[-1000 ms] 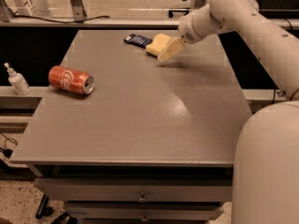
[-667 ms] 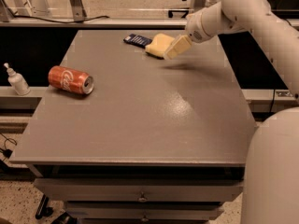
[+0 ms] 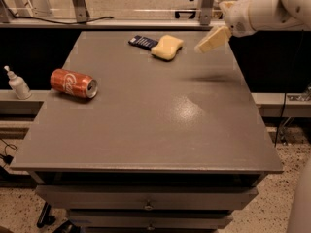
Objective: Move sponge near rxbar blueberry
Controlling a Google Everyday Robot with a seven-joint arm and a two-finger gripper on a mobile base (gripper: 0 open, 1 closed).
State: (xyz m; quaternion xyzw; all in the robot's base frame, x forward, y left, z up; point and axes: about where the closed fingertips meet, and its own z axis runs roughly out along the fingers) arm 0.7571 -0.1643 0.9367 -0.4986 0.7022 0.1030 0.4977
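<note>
sponge [image 3: 167,47] flat on bench [image 3: 160,130] by far edge, right of middle, rxbar blueberry [image 3: 143,42] just beside its left end, gripper [image 3: 212,39] hovers near far right corner, apart from sponge, grasping nothing, fully open, red can [image 3: 74,83] lying near left edge
</note>
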